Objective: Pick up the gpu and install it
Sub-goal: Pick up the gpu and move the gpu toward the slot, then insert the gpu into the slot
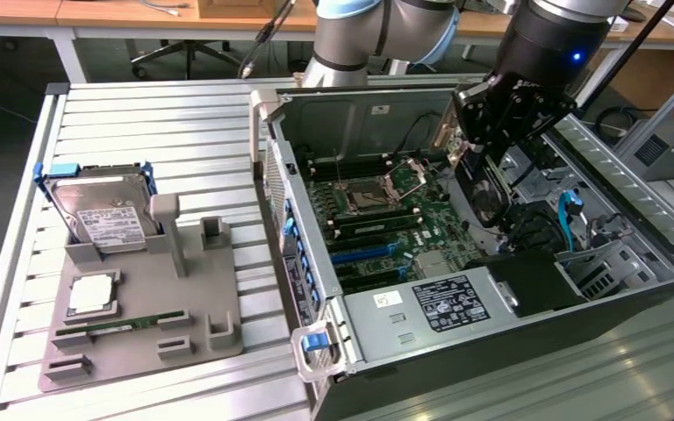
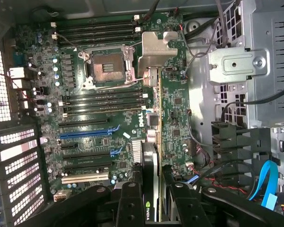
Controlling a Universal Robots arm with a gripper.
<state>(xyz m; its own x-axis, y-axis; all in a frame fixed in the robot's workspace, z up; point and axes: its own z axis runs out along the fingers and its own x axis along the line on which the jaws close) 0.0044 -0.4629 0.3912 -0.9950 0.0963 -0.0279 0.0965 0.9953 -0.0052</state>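
GPU [image 2: 150, 156] hangs edge-on inside the open computer case [image 1: 313, 114], above the motherboard [image 2: 175, 109] and not seated in any slot. The gripper [image 2: 154, 191] has its fingers [image 2: 128, 203] clamped on the card's two faces. The risks, as I judge them:

- **Missed slot:** if the card's edge comes down off-line from the blue slot [image 2: 85, 134], it could scrape components.
- **Snagged bracket:** the silver bracket [image 2: 156, 49] could catch on the CPU socket's frame.
- **Twist:** a narrow grip may let the card turn.

A green Nvidia logo sits on the card and "DELL" is printed on the board. The power supply label [image 1: 452, 304] is too small to read.

Exterior view looks down on the case [image 1: 361, 114]; wrist view close above shared motherboard [image 2: 175, 109]
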